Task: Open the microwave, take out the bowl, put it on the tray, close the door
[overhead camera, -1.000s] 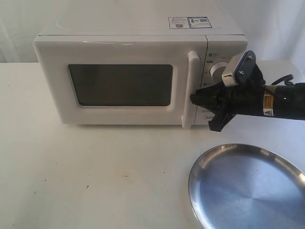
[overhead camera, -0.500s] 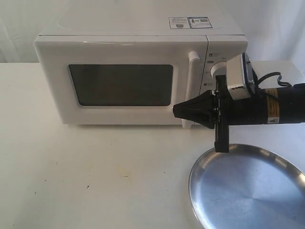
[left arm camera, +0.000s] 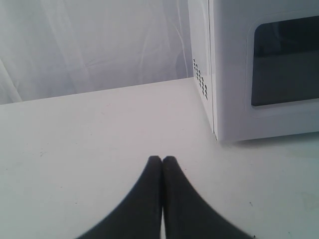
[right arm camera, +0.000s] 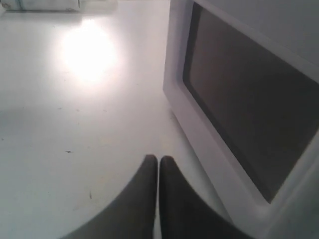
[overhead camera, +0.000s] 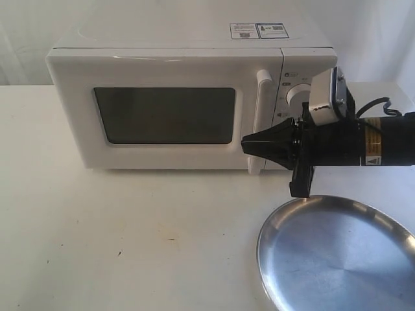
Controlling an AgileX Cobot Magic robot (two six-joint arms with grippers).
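My right gripper (overhead camera: pixel 244 144) closed on nothing, tip before the handle (overhead camera: pixel 262 97) of the microwave's (overhead camera: pixel 162 35) shut door (overhead camera: pixel 165 115), left gripper (left arm camera: pixel 162 160) closed too, tray (overhead camera: pixel 337 259) on the counter (overhead camera: pixel 130 240).

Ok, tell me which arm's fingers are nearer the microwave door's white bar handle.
Right. The right fingers, shut, are just in front of the vertical white bar handle, low down. The left fingers, also shut, are over the white table off the white boxy microwave's opposite end.

The right arm (overhead camera: pixel 382 139) stretches level, the right end effector (overhead camera: pixel 246 144) pressed closed; the left end effector (left arm camera: pixel 162 159) is closed too.
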